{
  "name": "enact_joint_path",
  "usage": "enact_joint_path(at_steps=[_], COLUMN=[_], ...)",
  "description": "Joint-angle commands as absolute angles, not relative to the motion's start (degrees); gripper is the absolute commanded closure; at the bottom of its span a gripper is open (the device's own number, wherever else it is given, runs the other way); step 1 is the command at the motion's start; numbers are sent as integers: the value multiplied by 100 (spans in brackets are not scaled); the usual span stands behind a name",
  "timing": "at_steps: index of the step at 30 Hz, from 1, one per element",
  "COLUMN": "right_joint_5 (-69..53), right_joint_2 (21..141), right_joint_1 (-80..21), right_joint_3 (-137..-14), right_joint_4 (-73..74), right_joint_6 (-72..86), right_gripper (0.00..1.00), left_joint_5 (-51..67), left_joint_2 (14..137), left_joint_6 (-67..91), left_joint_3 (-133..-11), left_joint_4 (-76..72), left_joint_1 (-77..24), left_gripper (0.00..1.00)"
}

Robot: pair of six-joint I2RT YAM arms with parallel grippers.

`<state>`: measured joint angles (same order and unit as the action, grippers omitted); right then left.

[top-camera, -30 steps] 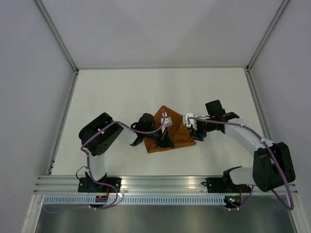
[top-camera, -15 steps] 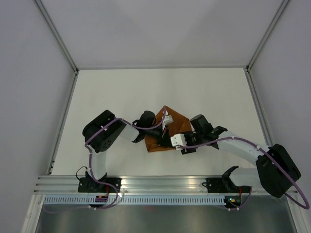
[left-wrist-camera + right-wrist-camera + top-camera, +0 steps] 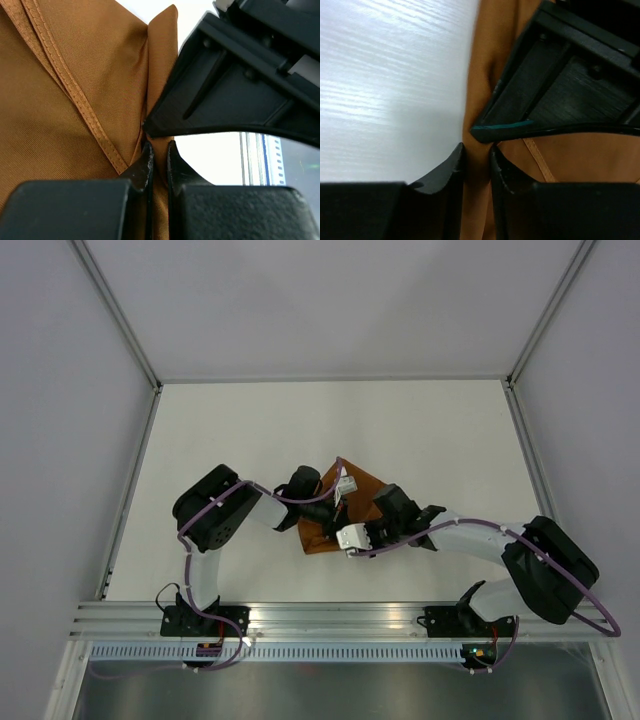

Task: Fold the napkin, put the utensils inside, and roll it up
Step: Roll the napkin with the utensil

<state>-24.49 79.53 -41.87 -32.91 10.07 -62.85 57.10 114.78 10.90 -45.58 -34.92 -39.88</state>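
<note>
The rust-orange napkin (image 3: pixel 365 485) lies folded in the middle of the white table. Both grippers meet at its near edge. My left gripper (image 3: pixel 328 520) is shut on a raised fold of the napkin (image 3: pixel 65 100), the cloth pinched between its fingertips (image 3: pixel 159 155). My right gripper (image 3: pixel 340 532) faces it tip to tip, its fingers pressed on either side of the same ridge of napkin (image 3: pixel 485 50), just under the left gripper's black finger (image 3: pixel 560 95). The stitched hem (image 3: pixel 75 95) runs diagonally across the cloth. The utensils are hidden or out of view.
The white table (image 3: pixel 250 430) is bounded by grey walls and metal frame posts. An aluminium rail (image 3: pixel 340 615) with both arm bases runs along the near edge. Purple cables loop along both arms.
My right arm swung left from the napkin's right side to its near edge and its fingers are closing onto the fold. The left gripper kept its hold and barely moved.
</note>
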Motion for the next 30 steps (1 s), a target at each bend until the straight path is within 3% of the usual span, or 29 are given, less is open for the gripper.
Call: enact_joint_path(at_steps=[1,3,8,13,21,30], right_joint_5=[-2215,-2215,-2329,-2740,-3348,-3656], right_joint_2=[8287,8376,8683,9200,10229,11485], right_joint_1=[-4210,-4210,-4201,-4044,-3595,-3279], right_joint_3=[-3585,-3699,-3998,-4604,-5685,-6924], right_joint_4=[1361,1511,2291,3345,4745,6142], right_joint_6=[-6214,-6196,-6222,-6328,-6776,-7040], right_gripper=[74,88,100,99,100,99], left_joint_5=[5590,5538,5212,4590,3297,390], left_joint_2=[11742,11681,11409,10935,10029,8362], left_joint_6=[1002,1002,1019,1002,949,976], left_joint_3=[-4570,-4570,-4553,-4562,-4386,-3482], left_joint_4=[-2883,-2892,-2935,-2874,-2900,-3410], left_joint_1=[-4008,-3999,-3955,-3920,-3823,-3551], left_gripper=[98,98,86,71,65,62])
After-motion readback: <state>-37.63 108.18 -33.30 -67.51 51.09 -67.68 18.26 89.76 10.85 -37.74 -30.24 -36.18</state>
